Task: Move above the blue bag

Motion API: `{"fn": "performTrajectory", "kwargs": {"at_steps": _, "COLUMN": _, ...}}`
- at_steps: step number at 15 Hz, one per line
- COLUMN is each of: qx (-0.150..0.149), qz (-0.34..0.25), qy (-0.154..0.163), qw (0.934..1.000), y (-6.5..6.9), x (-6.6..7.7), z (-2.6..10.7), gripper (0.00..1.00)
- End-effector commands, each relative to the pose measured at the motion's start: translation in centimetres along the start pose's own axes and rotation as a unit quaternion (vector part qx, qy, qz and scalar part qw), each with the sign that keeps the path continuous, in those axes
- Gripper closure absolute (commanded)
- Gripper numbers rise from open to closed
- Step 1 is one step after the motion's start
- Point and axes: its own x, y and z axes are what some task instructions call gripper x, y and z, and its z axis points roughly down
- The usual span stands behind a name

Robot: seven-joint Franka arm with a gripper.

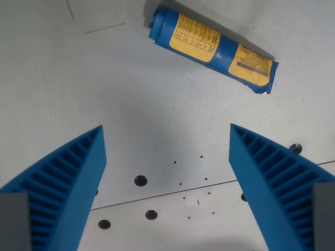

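**Blue bag lies ahead of the spread fingers, near the top of the view**

Only the tips and upper lengths of the gripper (166, 137) show; both blue ribbed fingers (68, 183) run off the bottom edge, and a grey block at each lower corner is cut off too, so how they join the arm cannot be seen. The print on the blue bag (212, 48) is too small to read: two yellow label panels carry dark lines of text and a small table, nothing more can be made out. The bag's end toward the wrist view's right looks crumpled and ragged, and the end toward the left is bunched into folds.

The fingers stand wide apart with nothing between them but bare table (157, 104). The bag is rolled into a tube and lies on the pale table surface, slanting from upper left down to the right. It sits well above the fingertips in the picture, clear of both, its middle slightly toward the wrist view's right of the gap between them.

A thin dark seam (157, 196) crosses the table low in the view, with several round dark holes (140, 180) and small specks near it. Faint red pen marks (104, 27) show at the upper left.
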Motion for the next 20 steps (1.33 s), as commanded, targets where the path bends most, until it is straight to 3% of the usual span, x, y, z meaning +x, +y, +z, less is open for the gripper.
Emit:
{"fn": "performTrajectory", "kwargs": {"at_steps": 1, "qx": 0.000, "qz": 0.000, "qy": 0.002, "qw": 1.0000, "y": 0.0, "x": 0.0, "z": -0.2, "gripper": 0.00}}
{"fn": "performTrajectory", "kwargs": {"at_steps": 7, "qx": 0.000, "qz": -0.013, "qy": 0.002, "qw": 0.9999, "y": 0.0, "x": 0.0, "z": -0.1, "gripper": 0.00}}
{"fn": "performTrajectory", "kwargs": {"at_steps": 13, "qx": -0.003, "qz": -0.066, "qy": 0.005, "qw": 0.9978, "y": 0.2, "x": 0.2, "z": 0.4, "gripper": 0.00}}
{"fn": "performTrajectory", "kwargs": {"at_steps": 20, "qx": -0.011, "qz": -0.168, "qy": 0.011, "qw": 0.9856, "y": 0.8, "x": 0.8, "z": 2.0, "gripper": 0.00}}
